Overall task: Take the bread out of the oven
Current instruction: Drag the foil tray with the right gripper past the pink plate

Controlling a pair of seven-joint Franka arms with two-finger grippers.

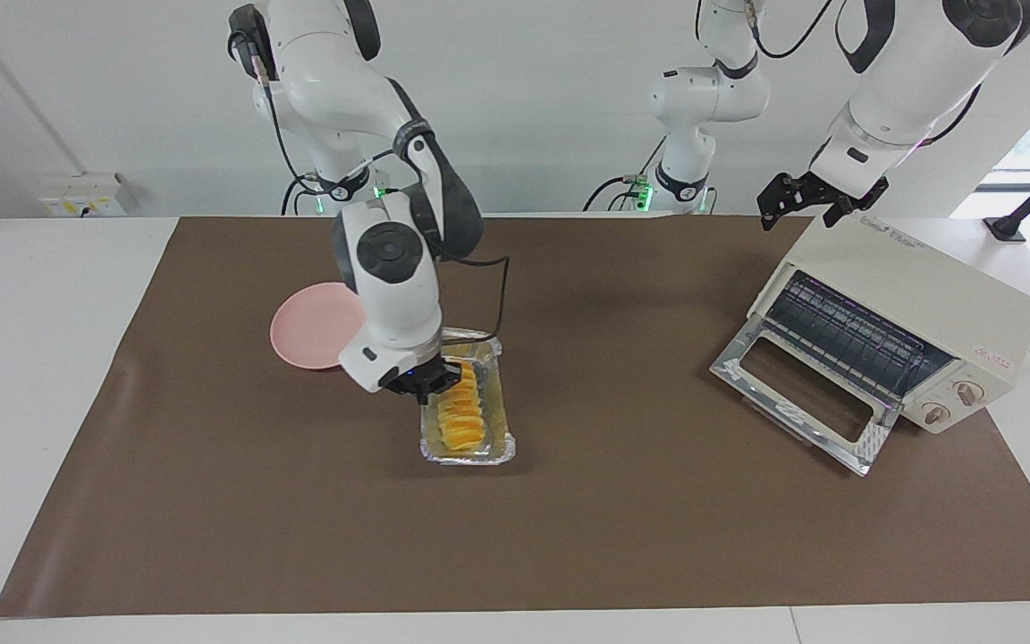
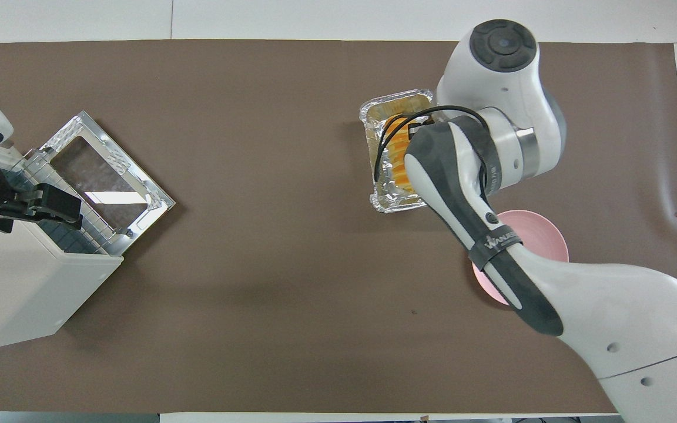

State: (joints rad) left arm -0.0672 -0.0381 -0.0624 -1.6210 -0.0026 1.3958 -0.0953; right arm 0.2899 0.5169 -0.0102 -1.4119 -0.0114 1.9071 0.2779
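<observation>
Bread (image 1: 460, 413) is already out of the oven (image 1: 882, 335), lying in the foil tray (image 1: 499, 444) mid-counter beside the pink plate (image 1: 309, 335); oven door is down, rack looks bare. Right gripper (image 1: 430, 383) is low over the bread's robot-side end, can't tell whether its jaws grip it. Left gripper (image 1: 808, 199) waits over the oven top, jaws parted. Count: one bread, one tray, one plate, one oven.
</observation>
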